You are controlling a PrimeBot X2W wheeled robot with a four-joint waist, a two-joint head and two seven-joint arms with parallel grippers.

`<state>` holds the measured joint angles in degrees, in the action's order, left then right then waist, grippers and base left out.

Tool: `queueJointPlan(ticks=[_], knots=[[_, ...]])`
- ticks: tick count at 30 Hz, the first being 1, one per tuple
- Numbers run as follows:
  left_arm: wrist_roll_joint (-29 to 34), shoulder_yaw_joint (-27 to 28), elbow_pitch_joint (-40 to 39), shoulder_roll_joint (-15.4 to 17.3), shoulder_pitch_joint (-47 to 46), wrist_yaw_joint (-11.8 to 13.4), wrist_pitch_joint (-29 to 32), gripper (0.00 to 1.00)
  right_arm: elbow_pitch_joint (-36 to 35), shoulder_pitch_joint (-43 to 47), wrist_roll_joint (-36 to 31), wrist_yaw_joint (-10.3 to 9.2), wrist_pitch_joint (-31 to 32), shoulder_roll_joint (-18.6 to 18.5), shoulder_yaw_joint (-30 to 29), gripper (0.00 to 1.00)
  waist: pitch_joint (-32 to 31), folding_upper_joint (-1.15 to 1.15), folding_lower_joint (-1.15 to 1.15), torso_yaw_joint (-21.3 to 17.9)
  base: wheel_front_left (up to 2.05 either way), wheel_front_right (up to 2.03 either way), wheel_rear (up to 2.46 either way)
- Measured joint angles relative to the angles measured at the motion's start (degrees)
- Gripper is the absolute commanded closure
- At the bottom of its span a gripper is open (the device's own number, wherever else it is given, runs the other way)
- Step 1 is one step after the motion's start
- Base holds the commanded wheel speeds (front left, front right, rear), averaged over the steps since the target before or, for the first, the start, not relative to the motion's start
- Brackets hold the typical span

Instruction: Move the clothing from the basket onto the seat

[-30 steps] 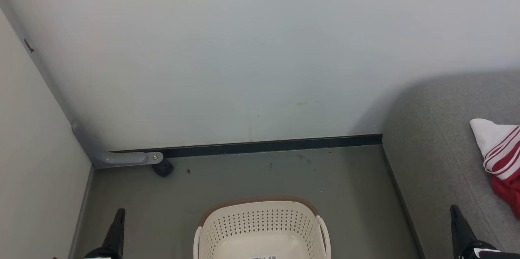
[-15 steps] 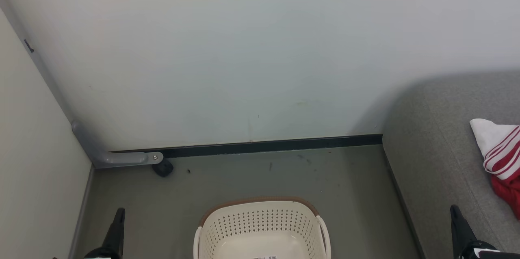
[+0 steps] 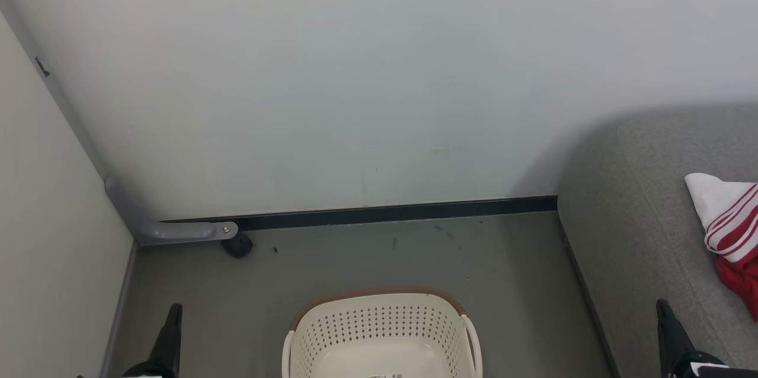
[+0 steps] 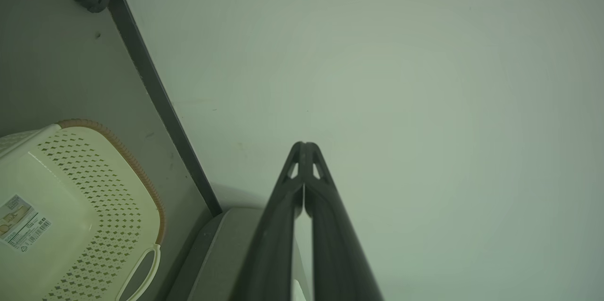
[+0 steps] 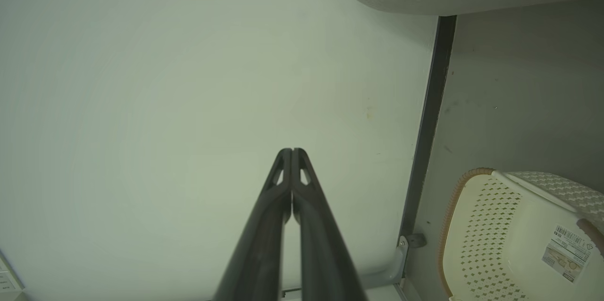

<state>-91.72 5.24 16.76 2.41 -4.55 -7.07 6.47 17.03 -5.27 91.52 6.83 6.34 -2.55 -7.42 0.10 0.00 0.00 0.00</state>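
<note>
Open floor (image 3: 367, 259) between basket (image 3: 379, 322) and wall (image 3: 355, 99), seat (image 3: 628, 218) flanking right, bracket (image 3: 177, 228) in left corner

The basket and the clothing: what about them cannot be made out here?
Head view: bottom edge cuts the basket; its near half is unseen.
Head view: right edge cuts the clothing on the seat; piece count unclear.
Right wrist view: the basket's label is too small to read.

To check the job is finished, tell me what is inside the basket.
The basket has a bare bottom with a paper label; nothing else lies in the part seen. One end runs past the picture edge, so that corner cannot be judged.
</note>
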Motion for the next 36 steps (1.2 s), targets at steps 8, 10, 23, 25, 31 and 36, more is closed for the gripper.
queueJointPlan(ticks=[8, 10, 23, 25, 31, 36], knots=[[0.00, 0.00, 0.01, 0.00, 0.00, 0.00, 0.00, 1.00, 0.01, 0.00, 0.00, 0.00, 0.00, 0.00, 0.00, 1.00, 0.00, 0.00, 0.00, 0.00, 0.00, 0.00, 0.00], [0.00, 0.00, 0.01, 0.00, 0.00, 0.00, 0.00, 1.00, 0.01, 0.00, 0.01, 0.00, 0.00, 0.00, 0.00, 1.00, 0.00, 0.00, -0.01, 0.00, 0.00, 0.00, 0.00], [0.00, 0.00, 0.05, 0.00, 0.00, 0.00, 0.00, 1.00, 0.01, 0.00, 0.07, 0.00, 0.00, 0.00, 0.00, 1.00, 0.00, 0.00, -0.01, 0.00, 0.00, 0.00, 0.00], [0.00, 0.00, 0.07, 0.00, 0.00, 0.00, 0.00, 1.00, 0.01, 0.00, 0.08, 0.00, 0.00, 0.00, 0.00, 1.00, 0.00, 0.00, -0.01, 0.00, 0.00, 0.00, 0.00], [0.00, 0.00, 0.08, 0.00, 0.00, 0.00, 0.00, 1.00, 0.01, 0.00, 0.08, 0.00, 0.00, 0.00, 0.00, 1.00, 0.00, 0.00, -0.01, 0.00, 0.00, 0.00, 0.00], [0.00, 0.00, 0.09, 0.00, 0.00, 0.00, 0.00, 1.00, 0.02, 0.00, 0.08, 0.00, 0.00, 0.00, 0.00, 1.00, 0.00, 0.00, 0.00, 0.00, 0.00, 0.00, 0.00]])
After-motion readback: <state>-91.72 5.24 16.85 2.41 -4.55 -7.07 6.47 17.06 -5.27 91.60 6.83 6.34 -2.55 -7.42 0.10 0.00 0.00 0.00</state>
